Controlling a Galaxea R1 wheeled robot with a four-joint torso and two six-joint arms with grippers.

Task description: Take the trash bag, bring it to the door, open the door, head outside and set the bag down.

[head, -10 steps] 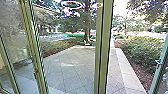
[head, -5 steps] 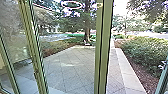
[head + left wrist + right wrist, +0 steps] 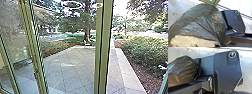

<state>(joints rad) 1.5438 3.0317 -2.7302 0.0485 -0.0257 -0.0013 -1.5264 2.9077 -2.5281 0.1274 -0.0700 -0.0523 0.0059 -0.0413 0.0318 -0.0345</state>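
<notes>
— Carrying the trash bag (image 3: 201, 22) how?

— Puffed out, with loose wrinkles, close beside the robot's base (image 3: 236, 21), probably to limit swinging.

— Held by which claw?

— Cannot tell for left claw or right claw, neither opening nor hold.

— Any edges to mind?

— Watch the green post (image 3: 103, 47), upright ahead of the base; could snag thin plastic. Look for room on the broad paving (image 3: 70, 66), farther ahead of the base.
</notes>
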